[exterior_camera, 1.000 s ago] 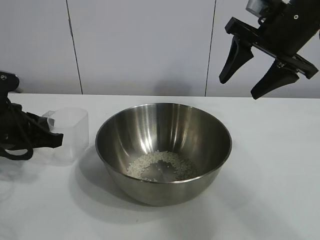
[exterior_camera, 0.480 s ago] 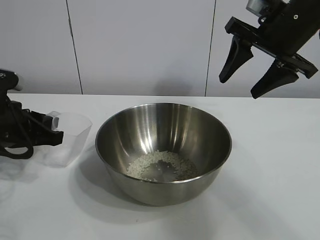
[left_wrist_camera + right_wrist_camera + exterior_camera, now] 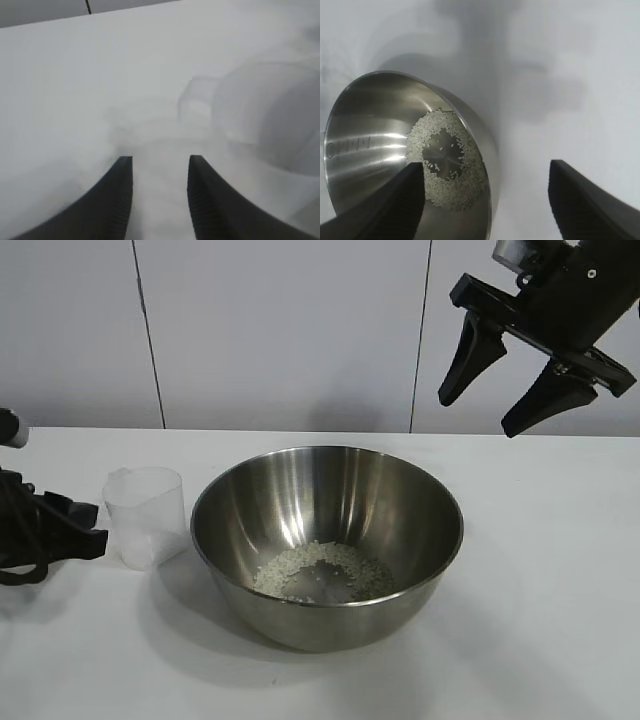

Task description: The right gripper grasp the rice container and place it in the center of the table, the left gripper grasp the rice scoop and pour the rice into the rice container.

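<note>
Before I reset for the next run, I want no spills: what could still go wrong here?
1. The left gripper has open fingers a short way from the empty scoop; a sideways swing could tip it.
2. The scoop stands close beside the bowl; a knock could shift either.
3. The right gripper hangs open above the bowl holding rice; lowering risks hitting the rim.

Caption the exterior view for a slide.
Rice lies in the steel bowl; the empty scoop stands beside it, left gripper apart.
</note>
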Motion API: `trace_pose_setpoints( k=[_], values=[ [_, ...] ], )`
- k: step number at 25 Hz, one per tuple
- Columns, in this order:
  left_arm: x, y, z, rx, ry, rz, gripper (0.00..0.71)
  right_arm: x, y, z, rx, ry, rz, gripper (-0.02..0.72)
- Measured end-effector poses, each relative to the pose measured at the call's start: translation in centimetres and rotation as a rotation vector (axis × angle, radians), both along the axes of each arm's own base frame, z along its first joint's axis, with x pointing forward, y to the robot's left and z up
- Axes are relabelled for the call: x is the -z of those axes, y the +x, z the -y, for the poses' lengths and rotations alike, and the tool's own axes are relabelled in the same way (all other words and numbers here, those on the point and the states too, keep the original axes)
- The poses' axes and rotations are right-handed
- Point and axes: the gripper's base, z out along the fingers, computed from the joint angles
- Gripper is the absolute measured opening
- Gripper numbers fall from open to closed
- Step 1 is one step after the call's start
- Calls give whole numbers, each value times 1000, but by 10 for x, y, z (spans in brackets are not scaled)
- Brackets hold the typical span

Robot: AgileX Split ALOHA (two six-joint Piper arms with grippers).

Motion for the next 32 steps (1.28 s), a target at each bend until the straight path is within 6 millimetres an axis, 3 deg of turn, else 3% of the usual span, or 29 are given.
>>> trace_pose_setpoints(
  k=[8, 12, 24, 32],
  values=[
    [4, -24, -10, -83, -79, -31, 375, 0, 0, 0, 0, 0, 0, 484],
    [-7, -25, -11, -121, -138, -6, 390, 0, 0, 0, 0, 0, -1, 484],
    [-103, -15, -8, -93, -261, 311, 395, 0, 0, 0, -2, 0, -4, 484],
    [-142, 22, 18, 47, -263, 29, 395, 0, 0, 0, -2, 0, -4, 484]
  ],
)
